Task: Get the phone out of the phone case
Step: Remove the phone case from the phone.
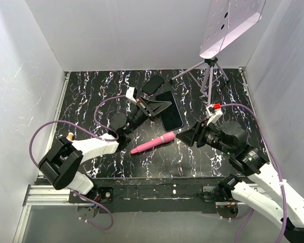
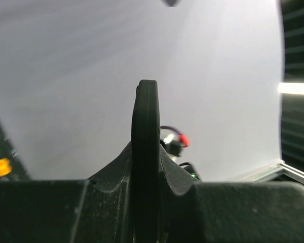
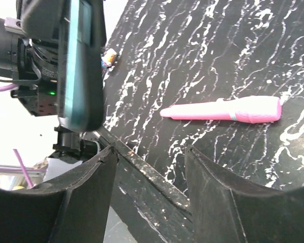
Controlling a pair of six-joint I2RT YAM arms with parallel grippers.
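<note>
The phone (image 1: 171, 114), with a glossy dark screen and a black phone case (image 2: 146, 116) round its rim, is held on edge above the middle of the table. My left gripper (image 1: 161, 107) is shut on its left side. The left wrist view shows the case's thin black edge standing up between the jaws of that gripper (image 2: 146, 167). In the right wrist view the phone (image 3: 81, 66) hangs at the upper left, with a teal sheen on its face. My right gripper (image 1: 181, 136) is open and holds nothing. It sits to the right of the phone, apart from it, and its fingers (image 3: 91, 192) frame bare table.
A pink pen (image 1: 153, 143) (image 3: 228, 110) lies on the black marbled table (image 1: 91, 101) between the two arms. A small black rounded object (image 1: 153, 85) lies behind the phone. A tripod (image 1: 207, 76) carrying a white panel (image 1: 230, 25) stands at the back right. White walls enclose the table.
</note>
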